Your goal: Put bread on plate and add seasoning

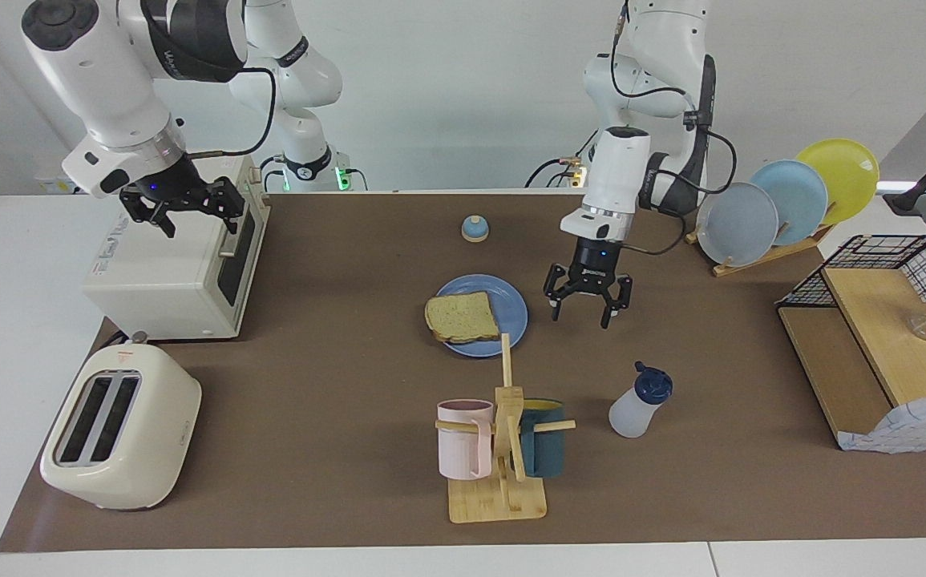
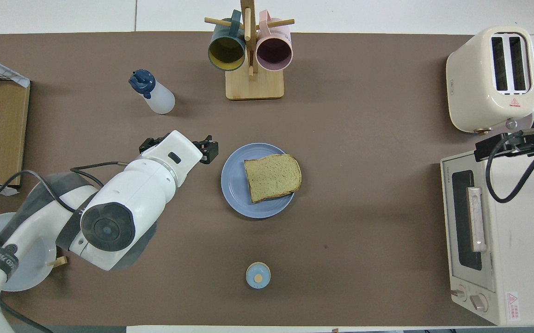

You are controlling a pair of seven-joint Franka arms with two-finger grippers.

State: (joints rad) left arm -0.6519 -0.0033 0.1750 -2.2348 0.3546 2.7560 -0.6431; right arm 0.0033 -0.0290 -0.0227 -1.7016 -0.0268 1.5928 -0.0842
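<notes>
The bread [image 1: 463,318] [image 2: 272,177] lies on the blue plate [image 1: 511,307] [image 2: 234,181] at the middle of the table, its crust hanging a little over the rim toward the right arm's end. The seasoning [image 1: 639,401] [image 2: 153,92], a white bottle with a navy cap, stands alone on the mat, farther from the robots than the plate, toward the left arm's end. My left gripper [image 1: 583,312] [image 2: 176,147] hangs open and empty just beside the plate, clear of the bottle. My right gripper [image 1: 198,220] waits open over the toaster oven.
A mug tree [image 1: 503,449] with a pink and a teal mug stands beside the bottle. The toaster oven [image 1: 174,272] and toaster [image 1: 118,429] fill the right arm's end. A small bell [image 1: 475,229] sits nearer the robots. A plate rack [image 1: 783,204] and wire shelf [image 1: 879,320] stand at the left arm's end.
</notes>
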